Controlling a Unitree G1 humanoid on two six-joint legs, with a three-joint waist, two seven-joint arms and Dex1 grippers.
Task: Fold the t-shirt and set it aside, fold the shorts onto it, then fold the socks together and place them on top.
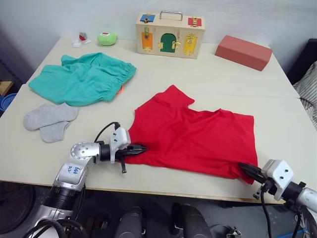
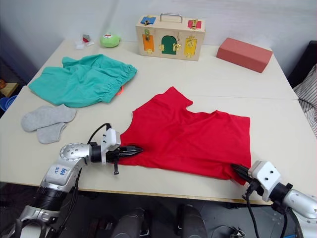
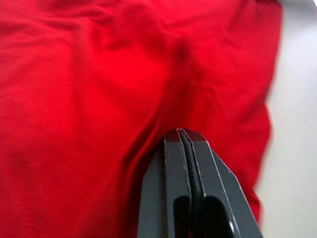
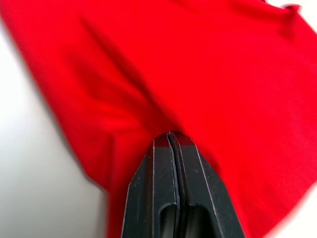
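On the far left of the bench (image 1: 277, 124) lie the socks (image 1: 49, 120), two light grey ankle socks overlapping each other, flat, near the front-left area. Just behind them, the teal-green shorts (image 1: 84, 77) are spread in a loose rumpled heap, with a bit of orange drawstring (image 1: 120, 89) peeking out at their right edge. Behind the shorts, at the back edge, sit a small white and red item (image 1: 80, 38) and a green round toy (image 1: 106, 37).

The left gripper (image 1: 140, 148) lies low over the bench at the front, its two black fingers pressed together on the left front corner of the t-shirt (image 1: 198, 134); the left wrist view shows the fingers (image 3: 173, 163) closed on red cloth with the fabric puckering around the tips.

The t-shirt lies in the middle of the bench, mostly flat, with one short sleeve pointing toward the back. Behind it, at the back of the bench, stands a wooden latch box (image 1: 170, 34) with a metal handle and coloured doors.

The right gripper (image 1: 245, 170) pinches the t-shirt's right front corner, fingers closed on the cloth, as the right wrist view confirms. At the back right lies a salmon-red rectangular block (image 1: 243, 51).
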